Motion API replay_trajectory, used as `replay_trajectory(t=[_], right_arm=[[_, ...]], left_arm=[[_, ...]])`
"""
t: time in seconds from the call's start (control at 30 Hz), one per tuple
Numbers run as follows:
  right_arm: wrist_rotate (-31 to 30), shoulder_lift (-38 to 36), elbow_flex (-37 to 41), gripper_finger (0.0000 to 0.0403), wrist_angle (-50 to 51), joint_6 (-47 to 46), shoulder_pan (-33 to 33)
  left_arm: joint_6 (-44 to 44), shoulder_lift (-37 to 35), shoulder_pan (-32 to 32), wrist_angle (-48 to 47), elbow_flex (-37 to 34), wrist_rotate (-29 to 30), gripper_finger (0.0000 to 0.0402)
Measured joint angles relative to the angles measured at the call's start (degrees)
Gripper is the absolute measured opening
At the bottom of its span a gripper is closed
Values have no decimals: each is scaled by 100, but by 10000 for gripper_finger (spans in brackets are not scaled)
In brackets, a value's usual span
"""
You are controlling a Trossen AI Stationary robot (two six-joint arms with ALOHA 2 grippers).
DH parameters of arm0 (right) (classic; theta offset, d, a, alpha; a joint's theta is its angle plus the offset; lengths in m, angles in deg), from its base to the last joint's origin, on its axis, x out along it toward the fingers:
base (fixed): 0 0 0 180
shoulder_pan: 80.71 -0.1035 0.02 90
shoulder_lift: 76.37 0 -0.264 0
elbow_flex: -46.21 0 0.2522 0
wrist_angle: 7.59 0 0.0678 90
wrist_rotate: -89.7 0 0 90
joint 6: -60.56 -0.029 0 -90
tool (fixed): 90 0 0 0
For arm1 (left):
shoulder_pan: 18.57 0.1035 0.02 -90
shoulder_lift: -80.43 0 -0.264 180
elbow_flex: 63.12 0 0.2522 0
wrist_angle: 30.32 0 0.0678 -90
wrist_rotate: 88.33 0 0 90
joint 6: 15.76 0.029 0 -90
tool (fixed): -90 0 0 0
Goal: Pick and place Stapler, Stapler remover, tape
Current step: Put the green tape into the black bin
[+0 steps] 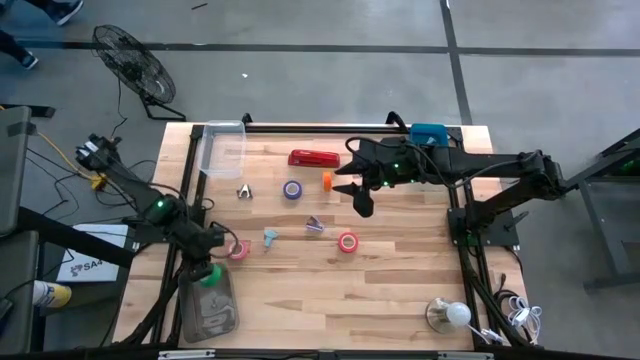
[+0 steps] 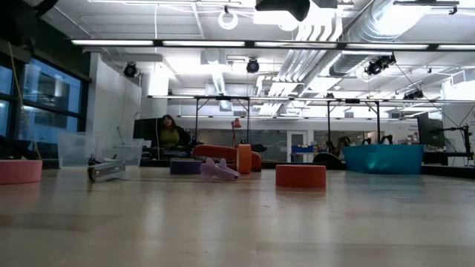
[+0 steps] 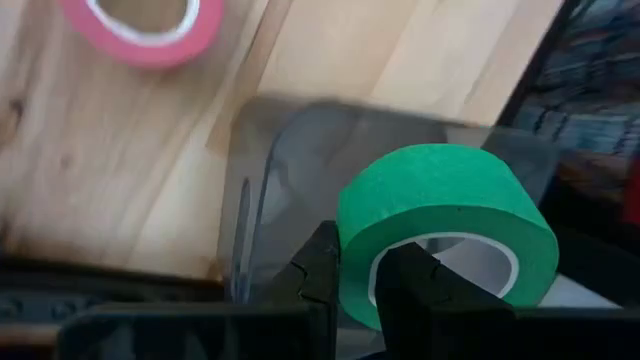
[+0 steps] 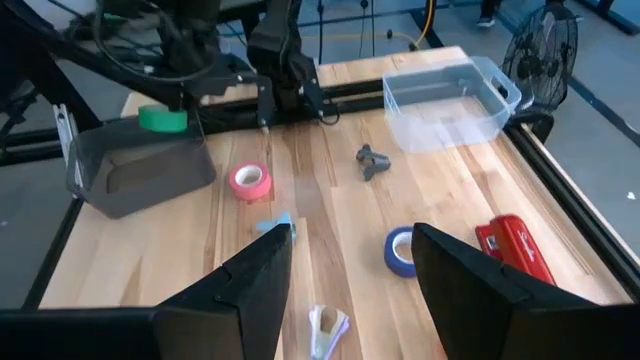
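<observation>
— Jaws first: how do they stand?
— Left gripper is clamped on the wall of the green tape roll, one finger outside, one in the open centre, holding it above the smoky bin at the table's near left corner. Right gripper hangs spread and empty over the middle of the table's far half.

— Largest things down, then. What's cut off or unclear?
— The table is whole from above. The clear tray at the far left corner is see-through, so its contents are hard to judge. The smoky bin's inside is murky too; I cannot tell what lies in it. The teal bin is partly covered by the right arm.

— And the stapler?
— The stapler lies on the far side, just right of the clear tray; the right wrist view crops its end. Beside it stands a small orange piece.

— The other rolls?
— Purple roll near the stapler, red roll mid-table, pink roll close to the left gripper, partly behind it. Three small claw pieces lie between; too small to make out.
</observation>
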Motion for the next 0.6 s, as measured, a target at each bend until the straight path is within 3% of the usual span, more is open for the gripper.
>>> replay_trajectory(t=[0.27, 0.6], right_arm=[[1, 1, 0, 199, 289, 28, 0], [1, 2, 0, 199, 303, 141, 0]], left_arm=[[-746, 708, -558, 70, 0, -79, 36], [-1474, 1542, -585, 619, 0, -496, 38]])
